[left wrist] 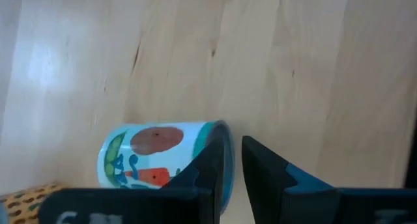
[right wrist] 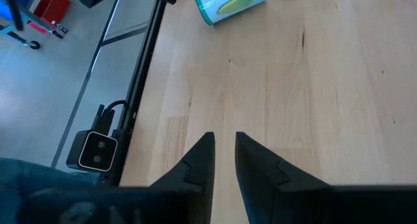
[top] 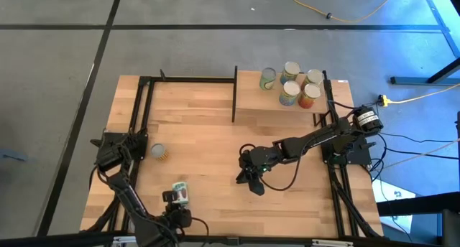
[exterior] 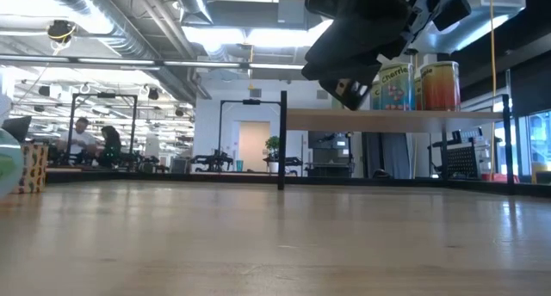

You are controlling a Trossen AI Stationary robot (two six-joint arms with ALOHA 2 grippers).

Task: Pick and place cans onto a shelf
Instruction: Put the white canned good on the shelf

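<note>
A teal can with a vegetable label lies on its side on the table near the front left; it also shows in the high view. My left gripper is open right beside the can's lid end. An orange-yellow can stands upright farther left. Several cans stand upright on the shelf at the far right. My right gripper is part open and empty above the middle of the table; it also shows in its own wrist view. My left gripper's open fingers stand next to the teal can's lid end, one finger in front of it. I cannot tell whether that finger touches the can. The can lies on its side on the table.
Black metal posts bound the shelf, and black frame rails run along the table's left and right sides. Bare wood lies between the two arms. People sit far off in the room behind the table.
</note>
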